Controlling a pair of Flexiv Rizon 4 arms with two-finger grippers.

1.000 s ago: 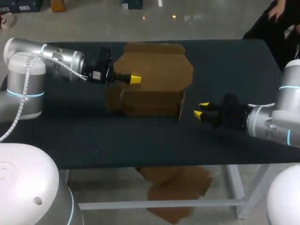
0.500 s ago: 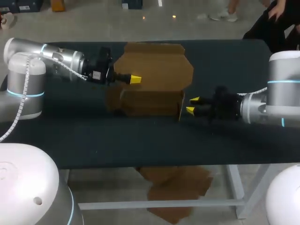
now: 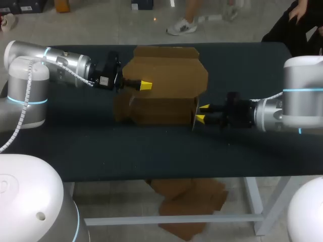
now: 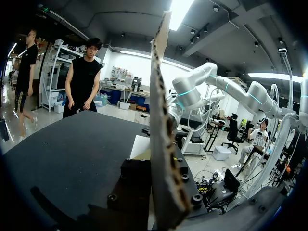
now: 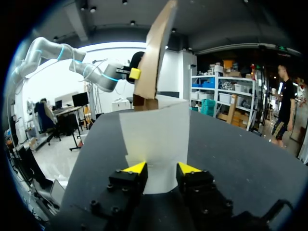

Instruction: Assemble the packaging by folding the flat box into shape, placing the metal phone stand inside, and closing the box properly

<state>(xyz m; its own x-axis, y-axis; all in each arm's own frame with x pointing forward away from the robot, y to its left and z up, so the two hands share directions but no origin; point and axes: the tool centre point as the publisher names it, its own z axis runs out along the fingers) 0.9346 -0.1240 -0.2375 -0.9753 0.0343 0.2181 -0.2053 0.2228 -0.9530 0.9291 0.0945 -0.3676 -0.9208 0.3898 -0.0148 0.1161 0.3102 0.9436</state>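
The brown cardboard box point(image 3: 160, 109) stands in the middle of the table with its lid panel point(image 3: 169, 70) raised behind it. My left gripper point(image 3: 145, 84) is shut on the left edge of that lid panel; in the left wrist view the panel point(image 4: 161, 130) runs edge-on out of the black gripper body. My right gripper point(image 3: 201, 113) is at the box's right end, open. In the right wrist view the pale end flap point(image 5: 156, 139) stands just ahead of my right gripper point(image 5: 157, 169), its lower edge dipping between the yellow fingertips point(image 5: 136, 168). The metal phone stand is not in view.
The dark table point(image 3: 242, 70) has bare surface to the right of the box and along the front edge. My left arm's yellow tip point(image 5: 134, 73) shows beyond the lid in the right wrist view.
My right arm has moved left, bringing its open gripper up to the box's right end flap. The left arm and the lid panel have stayed put.
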